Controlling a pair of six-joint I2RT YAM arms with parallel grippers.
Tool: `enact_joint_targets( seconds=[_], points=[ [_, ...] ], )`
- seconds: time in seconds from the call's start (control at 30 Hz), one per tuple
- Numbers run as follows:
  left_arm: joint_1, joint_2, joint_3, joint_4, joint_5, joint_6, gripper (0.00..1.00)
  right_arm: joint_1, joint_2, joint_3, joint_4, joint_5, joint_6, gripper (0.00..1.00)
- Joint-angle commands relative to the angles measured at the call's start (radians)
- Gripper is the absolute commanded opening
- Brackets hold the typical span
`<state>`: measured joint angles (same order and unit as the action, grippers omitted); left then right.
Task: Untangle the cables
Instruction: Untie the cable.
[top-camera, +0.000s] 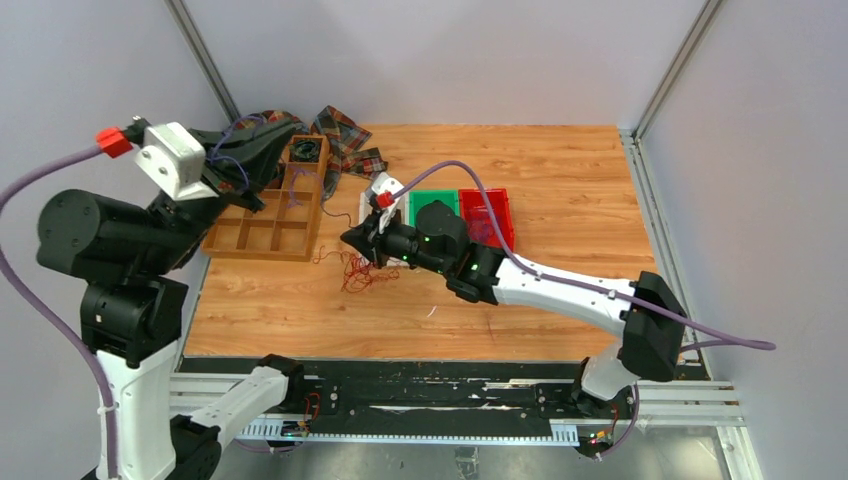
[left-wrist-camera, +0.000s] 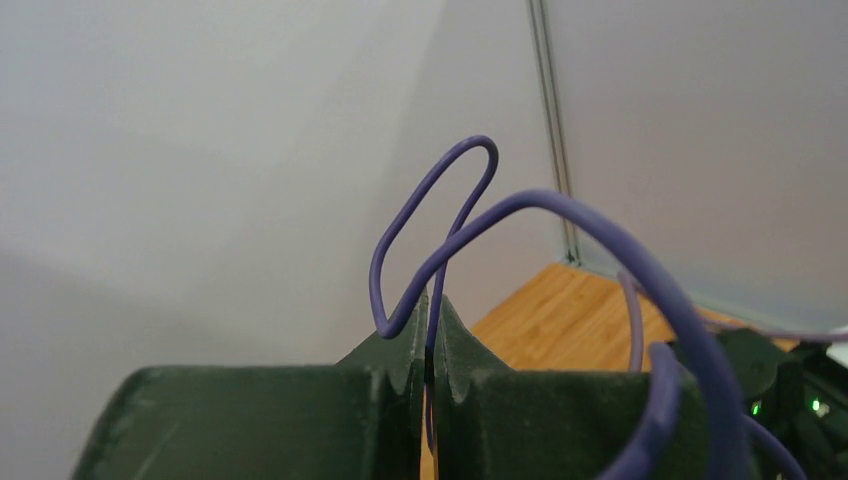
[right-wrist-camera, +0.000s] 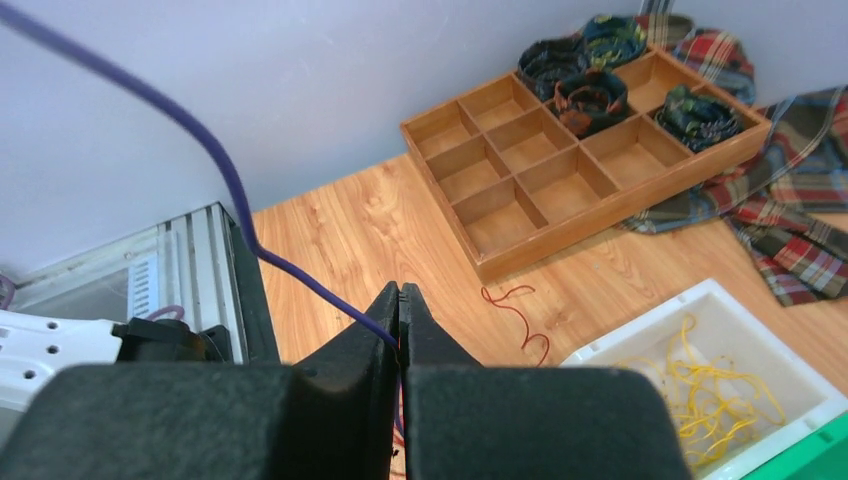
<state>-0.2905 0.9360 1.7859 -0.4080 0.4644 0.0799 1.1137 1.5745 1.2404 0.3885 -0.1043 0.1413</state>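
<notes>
Your right gripper (right-wrist-camera: 400, 300), jaws together, pinches a purple cable (right-wrist-camera: 300, 280) well above the table (top-camera: 560, 200). Far left: your left gripper (left-wrist-camera: 432, 320) clamps a purple loop (left-wrist-camera: 530, 197), raised over the wooden tray (top-camera: 262, 235).

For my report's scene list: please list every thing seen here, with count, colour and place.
table: one, light wood, under everything
wooden tray: one, brown, table's far left
dark rolls: four, patterned, tray's end compartments
plaid cloth: crumpled pieces, red-green, behind tray
white bin: one, white, mid-table
yellow wires: many, yellow, in white bin
green bin: one, green, beside white bin
red bin: one, red, beside green bin
red-brown wires: several, red-brown, loose on table
purple wires: count unclear, purple, pinched by both arms
left fingers: two, dark, shut on purple wires
right fingers: two, black, shut on purple wires
</notes>
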Motion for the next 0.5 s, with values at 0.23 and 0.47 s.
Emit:
enact_joint_targets(
  seconds=[0.23, 0.47],
  points=[
    [-0.004, -0.16, -0.406, -0.173, 0.166, 0.14, 0.01, -0.006, -0.136, -0.024, -0.056, 0.068, -0.063, 0.01],
    [-0.004, -0.123, -0.428, -0.426, 0.316, 0.435, 0.08, -0.006, -0.149, 0.01, -0.18, 0.03, -0.068, 0.01]
  ],
)
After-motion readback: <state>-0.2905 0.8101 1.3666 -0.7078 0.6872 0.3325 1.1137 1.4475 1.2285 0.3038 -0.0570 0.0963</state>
